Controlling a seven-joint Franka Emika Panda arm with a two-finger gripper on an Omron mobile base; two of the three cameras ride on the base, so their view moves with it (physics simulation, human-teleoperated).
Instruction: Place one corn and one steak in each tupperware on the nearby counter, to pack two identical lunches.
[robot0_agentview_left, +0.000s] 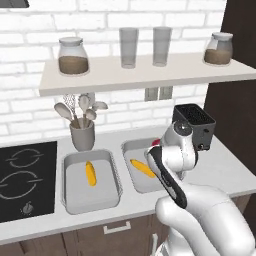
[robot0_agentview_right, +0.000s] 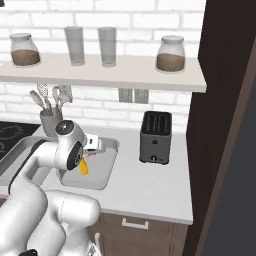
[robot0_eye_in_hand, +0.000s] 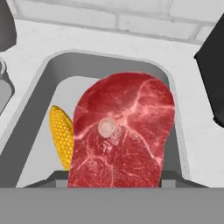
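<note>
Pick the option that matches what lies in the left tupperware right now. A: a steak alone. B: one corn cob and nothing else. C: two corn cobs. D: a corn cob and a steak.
B: in the left base view the left tupperware holds a single corn cob on its bare grey floor, with no meat in it.

The steak (robot0_eye_in_hand: 120, 131) covered the gripper's fingertips and part of the right tray's corn (robot0_eye_in_hand: 62, 136) in the hand view. From the left base camera, the arm (robot0_agentview_left: 172, 165) blocked the right tupperware's (robot0_agentview_left: 131, 150) near corner.
</note>
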